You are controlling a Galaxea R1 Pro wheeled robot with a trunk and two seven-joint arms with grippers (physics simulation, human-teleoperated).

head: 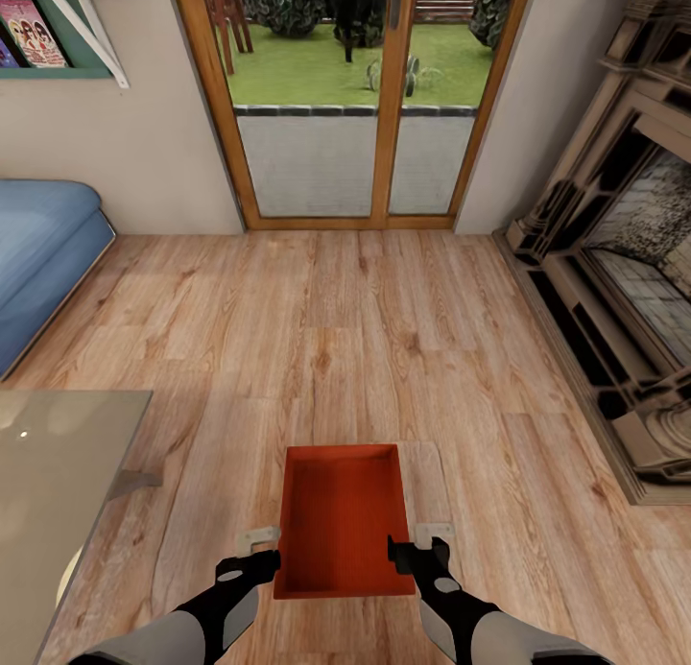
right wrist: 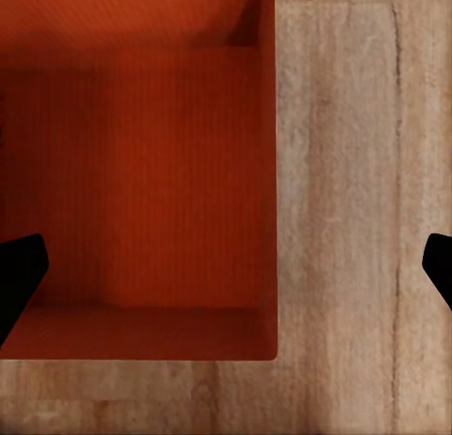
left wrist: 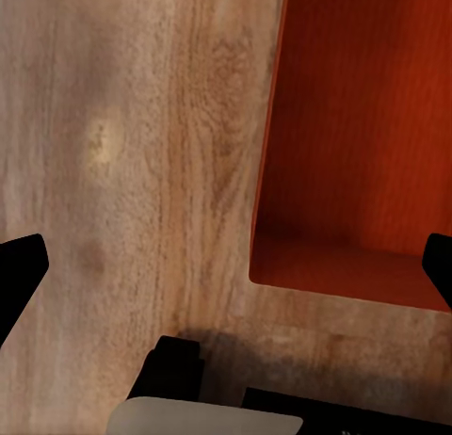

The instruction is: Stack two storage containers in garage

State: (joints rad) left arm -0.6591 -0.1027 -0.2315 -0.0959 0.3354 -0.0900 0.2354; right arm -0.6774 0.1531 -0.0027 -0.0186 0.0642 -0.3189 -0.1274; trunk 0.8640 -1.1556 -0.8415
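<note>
One orange-red storage container (head: 338, 516) lies open side up over the living room's light wood planks, right in front of me between both arms. My left gripper (head: 266, 548) straddles its left wall near the close corner, with the fingers spread wide on either side of the thin wall. In the left wrist view, the gripper (left wrist: 226, 265) stands open over the container's (left wrist: 367, 134) edge. My right gripper (head: 415, 546) straddles the right wall the same way. It (right wrist: 226, 265) is open in the right wrist view, beside the container's (right wrist: 141, 171) floor. Whether the container rests on the planks I cannot tell.
A glass-topped table (head: 58, 473) stands close at the left, with a blue sofa (head: 38, 252) behind it. The carved fireplace (head: 614, 291) runs along the right. Wood-framed glass doors (head: 345, 118) close the far wall. Plank floor (head: 336, 329) lies between them.
</note>
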